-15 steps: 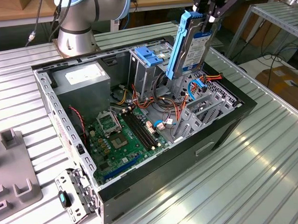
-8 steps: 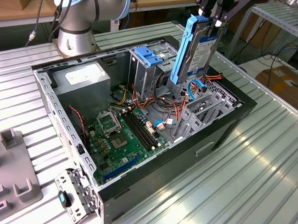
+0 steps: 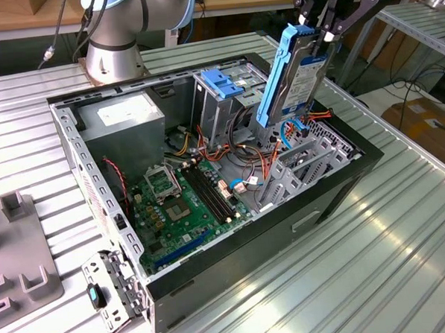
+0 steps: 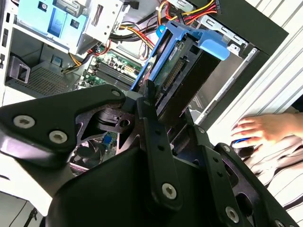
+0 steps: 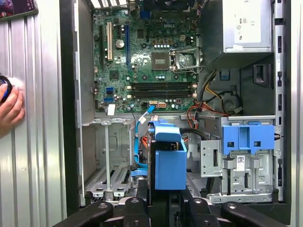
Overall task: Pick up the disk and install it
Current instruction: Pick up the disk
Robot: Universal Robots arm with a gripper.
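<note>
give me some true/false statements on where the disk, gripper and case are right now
1. The gripper is shut on the disk. True.
2. The disk lies flat on the motherboard. False: it is held on end, tilted, over the open computer case.
3. The case is open on its side, with the motherboard exposed. True.
4. A person's hand reaches inside the case. False: in both wrist views it rests on the table, outside the case.
5. A blue bracket sits on top of the drive cage. True.
</note>
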